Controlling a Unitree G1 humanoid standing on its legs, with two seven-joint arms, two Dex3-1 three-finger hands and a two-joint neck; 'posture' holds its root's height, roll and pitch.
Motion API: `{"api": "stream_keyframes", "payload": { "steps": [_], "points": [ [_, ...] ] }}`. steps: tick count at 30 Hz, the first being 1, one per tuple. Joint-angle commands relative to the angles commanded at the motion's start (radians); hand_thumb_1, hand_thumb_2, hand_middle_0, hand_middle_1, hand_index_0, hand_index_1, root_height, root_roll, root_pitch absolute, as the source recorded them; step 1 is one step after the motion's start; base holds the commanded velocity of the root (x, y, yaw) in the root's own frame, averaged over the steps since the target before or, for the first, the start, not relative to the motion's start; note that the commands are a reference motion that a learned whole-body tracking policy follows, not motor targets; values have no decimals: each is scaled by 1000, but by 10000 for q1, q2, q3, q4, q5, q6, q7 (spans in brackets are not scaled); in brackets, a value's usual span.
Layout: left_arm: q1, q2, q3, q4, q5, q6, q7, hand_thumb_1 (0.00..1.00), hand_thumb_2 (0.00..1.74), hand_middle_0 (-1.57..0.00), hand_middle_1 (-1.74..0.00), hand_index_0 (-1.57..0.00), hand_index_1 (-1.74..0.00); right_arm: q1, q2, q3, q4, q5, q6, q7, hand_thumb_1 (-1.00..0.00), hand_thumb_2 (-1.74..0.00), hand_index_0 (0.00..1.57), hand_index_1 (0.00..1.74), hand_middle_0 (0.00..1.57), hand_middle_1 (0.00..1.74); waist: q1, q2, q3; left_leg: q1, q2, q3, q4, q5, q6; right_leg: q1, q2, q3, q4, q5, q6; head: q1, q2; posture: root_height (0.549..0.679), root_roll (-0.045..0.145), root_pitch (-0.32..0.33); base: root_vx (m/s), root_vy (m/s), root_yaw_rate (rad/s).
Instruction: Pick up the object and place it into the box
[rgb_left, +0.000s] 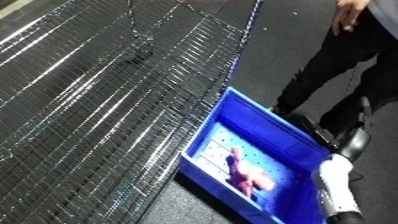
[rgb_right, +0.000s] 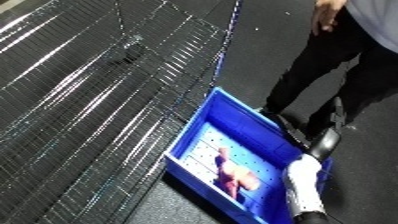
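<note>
At the left, a wire grid shelf (rgb_left: 98, 100) fills most of both views, its metal rods shining under the light, and it runs slanted from the upper edge down to the lower left. A small dark thing (rgb_left: 133, 61) lies on the wires near the top, but what it is cannot be told. To the right of the shelf, on the dark floor (rgb_left: 284, 55), stands the blue bin (rgb_left: 233, 107), with its near corner just beside the edge of the shelf. Inside the bin, on its pale dotted bottom, lies the pink object (rgb_right: 233, 175), a soft-looking thing of pink and reddish colour; it rests toward the lower part of the bin. Further to the right, a white and silver forearm (rgb_left: 336, 192) comes in from the lower right edge and reaches over the right rim of the bin. The right hand (rgb_right: 322, 141) at its end is dark and shows against the dark floor, above the rim, apart from the object; whether its fingers are apart or together cannot be told. The right eye view shows a little more of the floor beyond the bin at the right, while the left eye view shows more of the shelf. The left hand appears in neither view.
</note>
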Motion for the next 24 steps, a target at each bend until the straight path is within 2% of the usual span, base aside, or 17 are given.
{"api": "stream_keyframes", "payload": {
  "steps": [4, 8, 16, 24],
  "points": [
    [23, -11, -9, 10, 39, 23, -23, 1000, 1740, -1570, -1740, -1570, -1740, -22, 190, 209, -158, 166, -81, 238, 0, 0, 0, 0, 0, 0, 59, -36, -39, 5, 21, -10, -39, 30, -3, -2, 23, -7, -7, -26, 4, -269, -90, 653, 93, -130, 4, -15, 5],
    [28, -12, 42, -11, 14, 96, -95, 1000, 1740, -1570, -1740, -1570, -1740, 42, 383, 688, -632, 242, -70, 836, 0, 0, 0, 0, 0, 0, 155, -142, -41, -16, 41, -35, -51, 65, -5, -23, 52, -7, 5, -41, 7, -788, -209, 653, 93, -131, 4, -18, 6],
    [129, -101, 399, -13, -143, 287, -180, 1000, 1740, -1570, -1740, -1570, -1740, 228, 719, 2103, -2290, -530, 538, 1857, 0, 0, 0, 0, 0, 0, 463, -417, -23, -91, 42, -172, -85, 171, -27, -13, 114, -60, 56, -44, -1, -2069, -336, 652, 88, -136, -5, -23, 55],
    [303, -277, 650, -30, -243, 437, -129, 1000, 1740, -1570, -1740, -1570, -1740, 10, 1138, 3490, -2985, -446, 877, 2760, 0, 0, 0, 0, 0, 0, 991, -697, 30, -214, 37, -385, 19, 189, -25, 3, 162, -146, 198, -83, -3, -3608, -391, 649, 78, -144, -12, -23, 88]
  ]
}}
